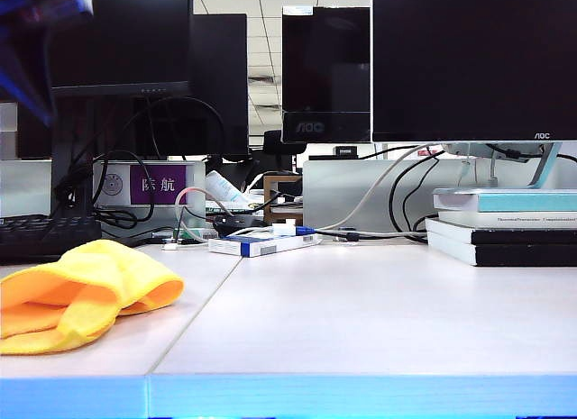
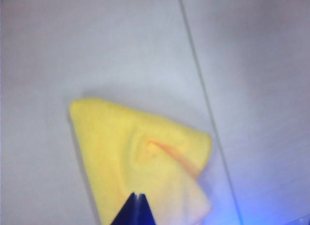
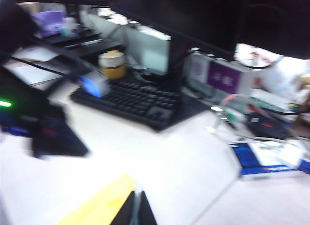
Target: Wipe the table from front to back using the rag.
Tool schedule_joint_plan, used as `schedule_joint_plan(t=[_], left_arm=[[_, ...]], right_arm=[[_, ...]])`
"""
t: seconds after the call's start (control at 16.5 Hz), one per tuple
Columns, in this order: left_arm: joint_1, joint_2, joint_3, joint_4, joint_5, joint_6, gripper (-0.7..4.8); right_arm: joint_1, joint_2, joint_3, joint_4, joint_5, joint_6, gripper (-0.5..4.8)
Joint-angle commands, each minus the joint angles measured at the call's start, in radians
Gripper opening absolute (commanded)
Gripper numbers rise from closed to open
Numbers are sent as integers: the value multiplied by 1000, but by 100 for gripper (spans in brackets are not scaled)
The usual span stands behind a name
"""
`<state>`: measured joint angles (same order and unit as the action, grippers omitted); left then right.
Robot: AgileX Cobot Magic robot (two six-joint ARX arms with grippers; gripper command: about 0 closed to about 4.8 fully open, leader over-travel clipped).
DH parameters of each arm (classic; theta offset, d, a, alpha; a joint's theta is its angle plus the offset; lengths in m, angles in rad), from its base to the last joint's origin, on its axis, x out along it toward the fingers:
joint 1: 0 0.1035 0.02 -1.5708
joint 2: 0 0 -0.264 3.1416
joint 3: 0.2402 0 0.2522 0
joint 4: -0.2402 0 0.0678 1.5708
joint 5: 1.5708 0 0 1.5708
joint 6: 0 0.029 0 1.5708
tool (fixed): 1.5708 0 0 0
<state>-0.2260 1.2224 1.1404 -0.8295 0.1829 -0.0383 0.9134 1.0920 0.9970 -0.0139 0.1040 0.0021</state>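
Observation:
The rag is a bright yellow cloth, bunched in folds at the front left of the pale table, left of the seam line. In the left wrist view the rag lies on the table below my left gripper, whose dark fingertips are pressed together with nothing between them. A blurred blue part of the left arm hangs high at the exterior view's top left. My right gripper is shut and empty, held high above the table. The right gripper does not show in the exterior view.
A flat blue-and-white box lies mid-table at the back, among cables. A stack of books sits at the back right and a black keyboard at the back left. Monitors stand behind. A bright blue strip runs along the front edge.

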Motion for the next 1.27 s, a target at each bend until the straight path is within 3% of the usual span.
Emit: schedule_joint_plan(t=[0.06, 0.24, 0.36, 0.79, 1.09, 1.27], left_arm=[[0, -147, 5, 42, -34, 0, -8], [0, -362, 3, 54, -125, -5, -8], [0, -634, -39, 61, -241, -2, -7], [2, -1083, -381, 117, -276, -33, -7], [2, -1192, -707, 362, -269, -101, -8], [2, -1192, -819, 377, -259, -127, -8]], right_arm=[[1, -44, -5, 2, 57, -3, -1], [1, -111, -112, 44, 60, -3, -1], [1, -189, -312, 166, 62, -3, -1], [1, -215, -494, 221, 131, -3, -1], [1, -215, -533, 217, 130, -3, -1], [1, -216, -534, 213, 126, -3, -1]])
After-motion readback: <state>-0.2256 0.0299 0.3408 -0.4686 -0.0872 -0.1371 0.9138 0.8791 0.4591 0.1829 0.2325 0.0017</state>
